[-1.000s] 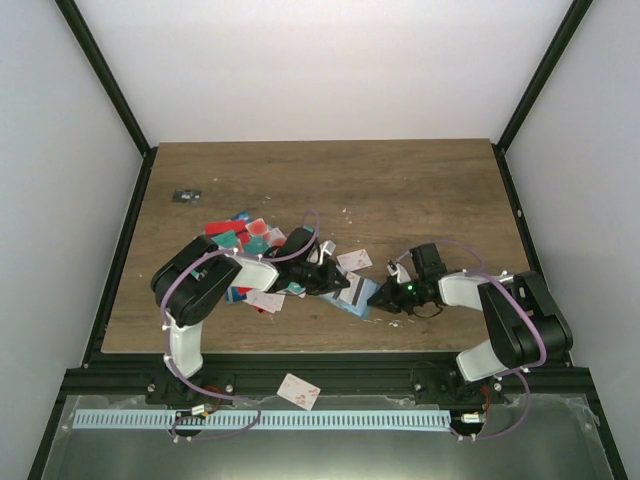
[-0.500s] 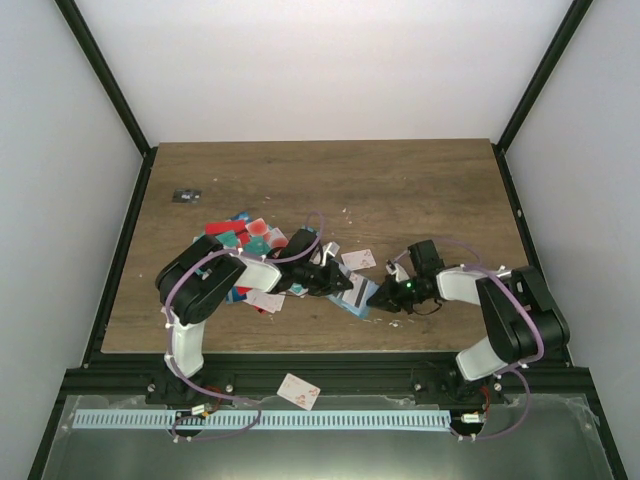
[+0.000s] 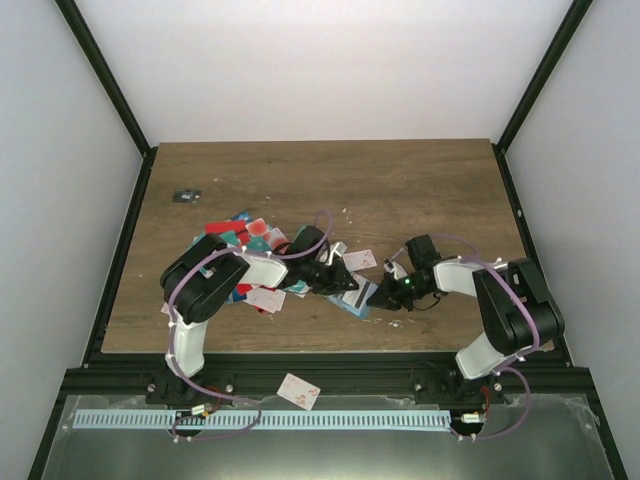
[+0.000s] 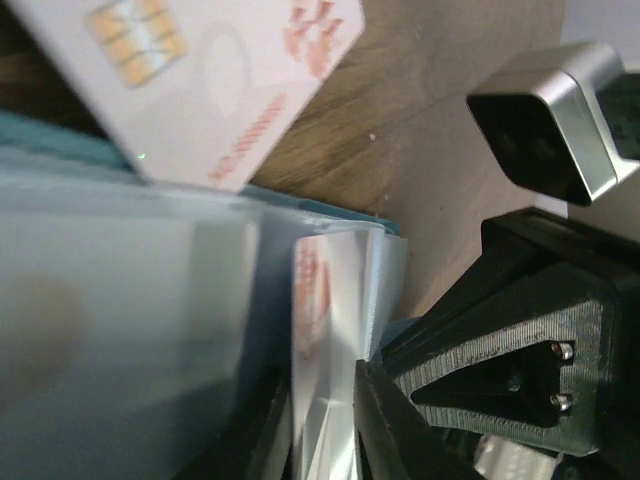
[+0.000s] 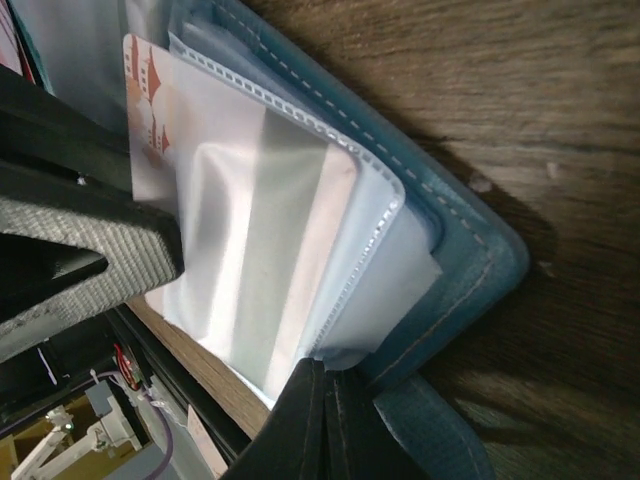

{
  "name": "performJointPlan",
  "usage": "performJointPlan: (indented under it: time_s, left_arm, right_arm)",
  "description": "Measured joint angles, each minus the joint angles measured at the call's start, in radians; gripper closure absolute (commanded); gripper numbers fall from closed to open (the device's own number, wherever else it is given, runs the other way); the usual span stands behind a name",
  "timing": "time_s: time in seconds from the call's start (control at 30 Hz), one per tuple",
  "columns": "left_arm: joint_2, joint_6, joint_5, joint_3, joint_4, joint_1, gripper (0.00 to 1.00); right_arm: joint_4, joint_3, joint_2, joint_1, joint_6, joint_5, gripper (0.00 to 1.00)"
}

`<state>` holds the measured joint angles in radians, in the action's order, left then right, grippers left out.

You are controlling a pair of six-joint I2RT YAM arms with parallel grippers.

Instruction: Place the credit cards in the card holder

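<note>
Top external shows both arms bent low over the counter (image 3: 430, 190), meeting near its front edge. My left end effector (image 3: 345, 286) and right end effector (image 3: 384, 293) reach the card holder (image 3: 358, 300) from either side. It lies open on the wood between them. To the left sits a heap of credit cards (image 3: 245, 238), red, teal and white. One blotchy white card (image 3: 360, 260) lies alone just behind the card holder. Another card (image 3: 298, 390) lies off the counter, down on the black frame (image 3: 400, 372) in front. A small dark thing (image 3: 186, 195) sits far off by the left edge. From up here I cannot see what the fingers do.

The left wrist view gets close. A card with red marks (image 4: 318, 300) sits partway in a clear pocket (image 4: 150, 330). My left fingers (image 4: 388, 435) stand close on each side of it. I cannot tell if they pinch it or only stand beside it. A chip card (image 4: 200, 80) lies on the wood past the holder.

The right wrist view alone shows the teal stitched cover and the pockets fanned out. There my right fingers (image 5: 300, 430) are pressed together, pinching the edge of a pocket.
</note>
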<state>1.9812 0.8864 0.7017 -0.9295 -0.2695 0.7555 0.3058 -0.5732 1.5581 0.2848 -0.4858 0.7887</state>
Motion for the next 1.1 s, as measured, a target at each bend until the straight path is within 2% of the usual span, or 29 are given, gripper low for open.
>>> performJointPlan:
  time_s: [0.23, 0.4, 0.57, 0.7, 0.73, 0.8, 0.83, 0.97, 1.1]
  left_arm:
    - [0.014, -0.154, 0.011, -0.132, 0.238, 0.024, 0.68]
    - [0.019, -0.246, -0.014, -0.212, 0.395, 0.03, 0.59]
    - [-0.021, -0.286, -0.037, -0.223, 0.504, 0.034, 0.42]
    - [-0.075, -0.323, -0.089, -0.238, 0.644, 0.039, 0.33]
    - [-0.09, -0.33, -0.103, -0.242, 0.679, 0.039, 0.29]
    - [-0.125, -0.346, -0.128, -0.245, 0.733, 0.035, 0.15]
    - [-0.143, -0.356, -0.14, -0.245, 0.755, 0.033, 0.13]
    - [-0.227, -0.37, -0.169, -0.234, 0.811, 0.006, 0.13]
    - [-0.277, -0.38, -0.221, -0.204, 0.829, -0.038, 0.14]
  right_arm:
    - [0.057, -0.037, 0.021, 0.002, 0.046, -0.01, 0.98]
    - [0.079, -0.071, 0.028, 0.009, 0.064, -0.048, 0.93]
    - [0.087, -0.099, 0.021, 0.011, 0.073, -0.094, 0.88]
    - [0.086, -0.101, -0.01, 0.011, 0.074, -0.136, 0.87]
    - [0.086, -0.1, -0.016, 0.011, 0.074, -0.14, 0.87]
    - [0.086, -0.097, -0.027, 0.011, 0.071, -0.147, 0.87]
    - [0.085, -0.093, -0.034, 0.011, 0.069, -0.148, 0.86]
    - [0.085, -0.069, -0.067, 0.011, 0.056, -0.151, 0.84]
    - [0.096, -0.066, -0.104, 0.011, 0.047, -0.156, 0.69]
